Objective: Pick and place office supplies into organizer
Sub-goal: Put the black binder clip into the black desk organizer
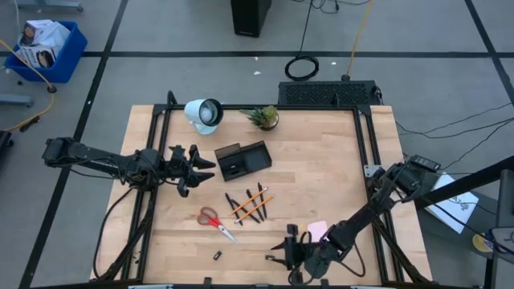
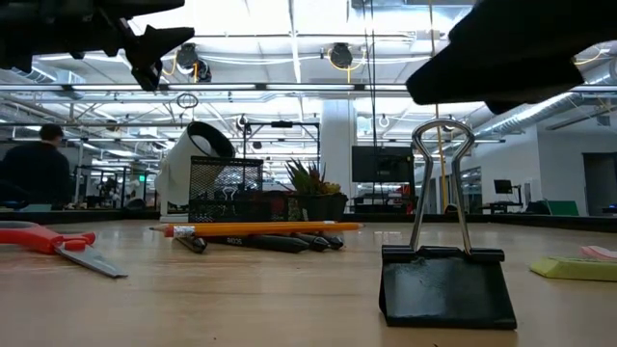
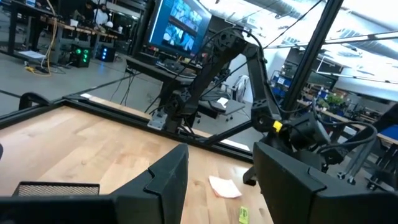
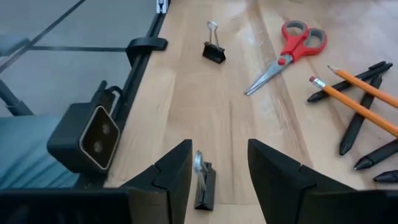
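Observation:
My right gripper (image 1: 283, 247) hangs open near the table's near edge. Its fingers stand above and to either side of a black binder clip (image 4: 204, 180), which stands on its base with its wire handles up (image 2: 442, 164). A second binder clip (image 4: 213, 50) lies farther left. The red-handled scissors (image 1: 217, 221), the pens and pencils (image 1: 250, 205) and the pink sticky pad (image 1: 317, 230) lie flat on the table. The black organizer (image 1: 242, 159) stands mid-table. My left gripper (image 1: 207, 169) is open and empty, raised above the table just left of the organizer.
A white round lamp (image 1: 204, 113) and a small potted plant (image 1: 264, 118) stand at the table's far edge. A small camera (image 4: 87, 137) sits at the near edge beside my right gripper. A small yellow bit (image 3: 242, 214) lies near the sticky pad.

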Controlling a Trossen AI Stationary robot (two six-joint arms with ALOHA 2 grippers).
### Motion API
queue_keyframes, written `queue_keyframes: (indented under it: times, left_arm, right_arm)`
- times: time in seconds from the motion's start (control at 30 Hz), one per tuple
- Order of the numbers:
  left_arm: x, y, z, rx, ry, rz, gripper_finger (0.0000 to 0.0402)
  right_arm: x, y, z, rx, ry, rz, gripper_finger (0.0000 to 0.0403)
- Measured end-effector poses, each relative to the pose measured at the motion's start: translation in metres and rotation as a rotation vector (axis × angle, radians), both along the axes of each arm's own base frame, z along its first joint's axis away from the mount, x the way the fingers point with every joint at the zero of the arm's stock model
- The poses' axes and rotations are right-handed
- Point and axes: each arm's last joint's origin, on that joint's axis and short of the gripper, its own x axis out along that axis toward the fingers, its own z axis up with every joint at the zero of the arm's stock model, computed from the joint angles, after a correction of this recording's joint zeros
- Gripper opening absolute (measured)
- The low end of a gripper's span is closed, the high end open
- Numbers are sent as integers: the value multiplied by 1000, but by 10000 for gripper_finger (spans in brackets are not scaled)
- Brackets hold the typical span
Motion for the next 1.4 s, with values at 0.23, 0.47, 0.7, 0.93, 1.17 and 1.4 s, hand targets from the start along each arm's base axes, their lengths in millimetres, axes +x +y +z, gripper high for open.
queue_keyframes:
  times: [0.23,0.47,0.7,0.93,1.17,1.4]
  left_arm:
    - [0,0,-1,2,7,1,186]
    - [0,0,-1,-6,8,0,186]
    - [0,0,-1,-6,14,0,186]
    - [0,0,-2,-13,18,-1,186]
    - [0,0,-2,-15,21,-1,186]
    - [0,0,-2,-14,22,-1,186]
  right_arm:
    - [2,1,-5,35,-2,-16,148]
    - [5,6,-22,54,-7,-16,148]
    - [5,6,-29,59,6,-24,148]
    - [6,7,-37,71,6,-33,148]
    - [8,5,-38,73,7,-39,143]
    - [11,2,-38,65,9,-48,90]
